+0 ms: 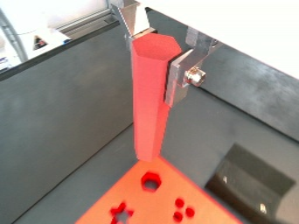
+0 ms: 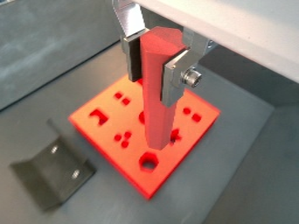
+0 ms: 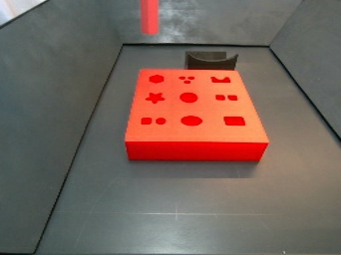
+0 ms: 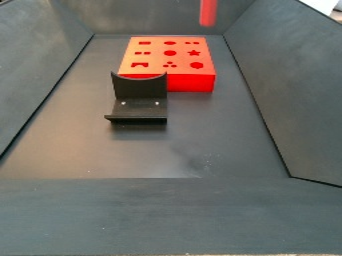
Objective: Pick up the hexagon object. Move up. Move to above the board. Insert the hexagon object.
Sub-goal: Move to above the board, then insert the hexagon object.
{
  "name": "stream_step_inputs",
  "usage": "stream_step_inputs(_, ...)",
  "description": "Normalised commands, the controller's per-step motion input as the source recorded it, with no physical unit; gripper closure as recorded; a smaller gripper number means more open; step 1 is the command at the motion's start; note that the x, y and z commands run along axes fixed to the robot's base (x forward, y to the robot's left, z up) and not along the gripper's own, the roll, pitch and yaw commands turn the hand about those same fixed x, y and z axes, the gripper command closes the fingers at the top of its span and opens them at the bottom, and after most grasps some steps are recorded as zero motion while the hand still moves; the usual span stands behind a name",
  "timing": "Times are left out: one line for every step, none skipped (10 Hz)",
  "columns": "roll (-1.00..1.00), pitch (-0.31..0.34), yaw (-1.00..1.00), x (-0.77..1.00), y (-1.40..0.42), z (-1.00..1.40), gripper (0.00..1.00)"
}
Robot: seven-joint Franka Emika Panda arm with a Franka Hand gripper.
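Pick-up and lift done: gripper (image 2: 156,63) clenched on hexagon object (image 2: 159,92), rod hanging upright between the fingers, high above the floor. Board (image 2: 100,118) below the rod's lower end. Left to do: lining up over the matching hole, then inserting. Fixture (image 2: 51,166) off to one side, untouched.

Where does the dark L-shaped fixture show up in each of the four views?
Wrist view: the fixture lies on the floor beyond the board's corner, past the red rod held in the gripper.
Wrist view: the fixture lies on the floor beside the board.
Side view: the fixture stands behind the board.
Side view: the fixture stands in front of the board.
Shared landmark: the board.
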Motion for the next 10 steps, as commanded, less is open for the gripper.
stream_step_inputs(0.0, 0.116, 0.0, 0.28, -1.0, 0.24, 1.0)
stream_step_inputs(-0.01, 0.117, 0.01, 0.3, -1.0, 0.24, 1.0)
stream_step_inputs(0.0, 0.116, 0.01, 0.31, -1.0, 0.24, 1.0)
stream_step_inputs(0.0, 0.117, 0.0, 0.32, -1.0, 0.24, 1.0)
stream_step_inputs(0.02, 0.12, 0.01, 0.29, -0.8, 0.2, 1.0)
stream_step_inputs(0.03, 0.114, 0.01, 0.22, -0.51, 0.13, 1.0)
stream_step_inputs(0.04, 0.098, 0.01, 0.16, -0.3, 0.08, 1.0)
stream_step_inputs(0.05, 0.077, 0.01, 0.11, -0.19, 0.05, 1.0)
stream_step_inputs(0.06, -0.103, 0.0, -0.61, 0.87, -1.0, 1.0)
stream_step_inputs(0.07, -0.107, 0.0, -0.62, 0.86, -1.0, 1.0)
